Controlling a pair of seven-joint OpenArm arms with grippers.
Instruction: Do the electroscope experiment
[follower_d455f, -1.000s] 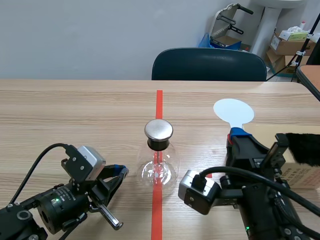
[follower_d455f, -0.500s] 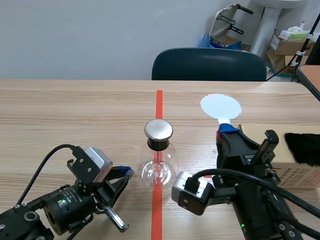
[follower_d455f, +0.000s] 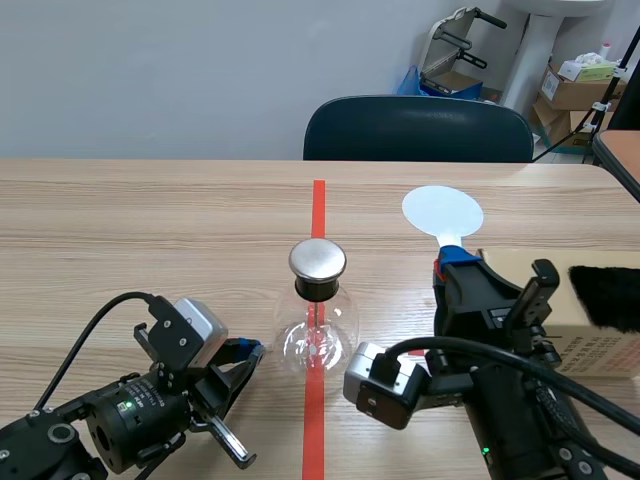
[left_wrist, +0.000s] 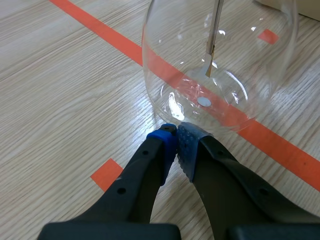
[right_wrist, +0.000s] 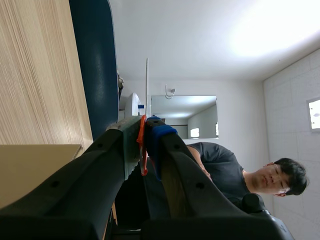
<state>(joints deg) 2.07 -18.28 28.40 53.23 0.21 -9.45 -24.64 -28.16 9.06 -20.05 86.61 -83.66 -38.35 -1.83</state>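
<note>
The electroscope, a clear glass flask (follower_d455f: 317, 335) with a round metal cap (follower_d455f: 317, 260), stands on the red tape line mid-table. My left gripper (follower_d455f: 248, 350) lies low on the table to its left. In the left wrist view that gripper (left_wrist: 177, 136) is shut on nothing, with its tips right at the flask's (left_wrist: 220, 55) base. A thin metal strip hangs inside the glass. My right gripper (follower_d455f: 456, 266) stands raised to the right of the flask, shut on the red handle of a white round paddle (follower_d455f: 442, 212). The right wrist view shows the paddle (right_wrist: 146, 85) edge-on between the fingers (right_wrist: 144, 127).
A cardboard box (follower_d455f: 585, 335) with a black furry pad (follower_d455f: 606, 296) on top sits at the table's right edge, beside the right arm. A dark blue chair (follower_d455f: 418, 128) stands beyond the far edge. A person (right_wrist: 235, 167) shows in the right wrist view.
The right arm has carried the paddle a little to the left, closer to the flask. The left gripper has edged up to the flask's base.
</note>
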